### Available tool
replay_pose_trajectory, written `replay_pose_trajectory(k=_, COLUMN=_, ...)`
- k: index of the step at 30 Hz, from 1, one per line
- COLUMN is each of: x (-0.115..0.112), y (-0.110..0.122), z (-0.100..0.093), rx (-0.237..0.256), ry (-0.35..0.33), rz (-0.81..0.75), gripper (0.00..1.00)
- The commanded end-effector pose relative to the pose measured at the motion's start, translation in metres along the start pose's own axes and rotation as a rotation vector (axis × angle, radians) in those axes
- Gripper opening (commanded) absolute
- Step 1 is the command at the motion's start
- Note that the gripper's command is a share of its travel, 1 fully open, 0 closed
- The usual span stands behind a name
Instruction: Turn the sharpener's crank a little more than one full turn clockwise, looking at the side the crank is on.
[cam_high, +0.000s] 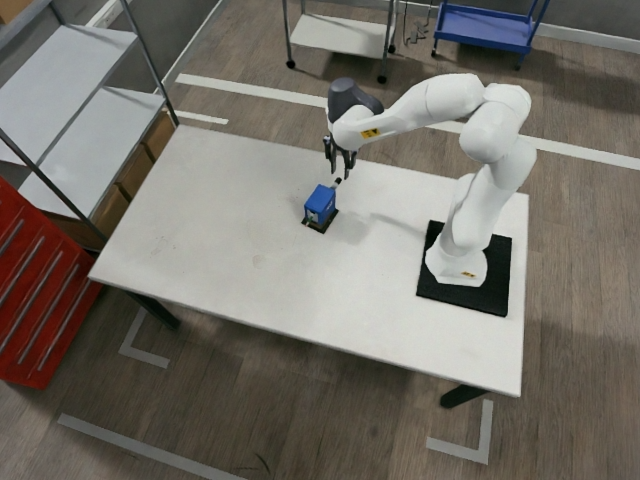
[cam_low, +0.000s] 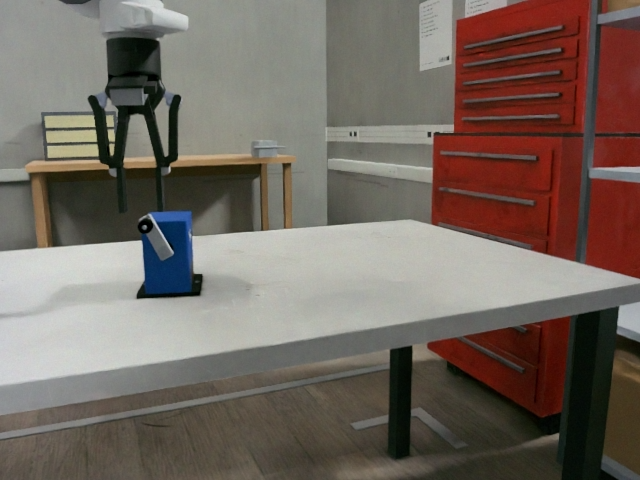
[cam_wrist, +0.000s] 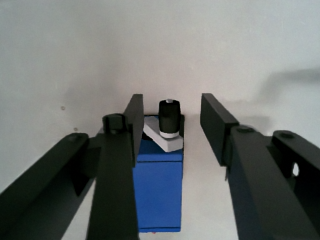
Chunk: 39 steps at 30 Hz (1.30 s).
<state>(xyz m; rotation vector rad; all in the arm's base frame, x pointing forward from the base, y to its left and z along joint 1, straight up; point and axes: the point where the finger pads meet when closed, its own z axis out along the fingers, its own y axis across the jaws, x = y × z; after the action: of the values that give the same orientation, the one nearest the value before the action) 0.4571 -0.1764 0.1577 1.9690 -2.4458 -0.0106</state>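
Observation:
A blue box sharpener (cam_high: 319, 202) (cam_low: 170, 268) (cam_wrist: 157, 195) stands on a black base (cam_low: 196, 284) near the middle of the white table (cam_high: 232, 258) (cam_low: 361, 268) (cam_wrist: 100, 60). Its grey crank arm (cam_low: 160, 242) (cam_wrist: 162, 141) slants up to a black knob (cam_high: 337, 181) (cam_low: 144, 225) (cam_wrist: 169, 119) at the sharpener's top corner. My gripper (cam_high: 339, 173) (cam_low: 141, 206) (cam_wrist: 172, 109) points straight down, partly open and empty. Its fingertips hang just above the knob, one on each side of it. They do not touch it.
The arm's black base mat (cam_high: 496, 294) lies at the table's right end. A red tool cabinet (cam_low: 506, 180) (cam_high: 31, 310) and a metal shelf (cam_high: 77, 129) stand beyond the table's far end. A wooden bench (cam_low: 155, 162) stands against the wall.

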Motion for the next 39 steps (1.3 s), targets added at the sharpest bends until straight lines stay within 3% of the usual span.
replay_pose_trajectory(k=1, x=0.0001, y=-0.0010, z=0.0018, rx=0.004, ry=-0.001, rz=-0.005, gripper=0.39)
replay_pose_trajectory(k=39, x=0.0000, y=-0.0011, z=0.0061, rx=0.004, ry=-0.001, rz=-0.005, gripper=0.39)
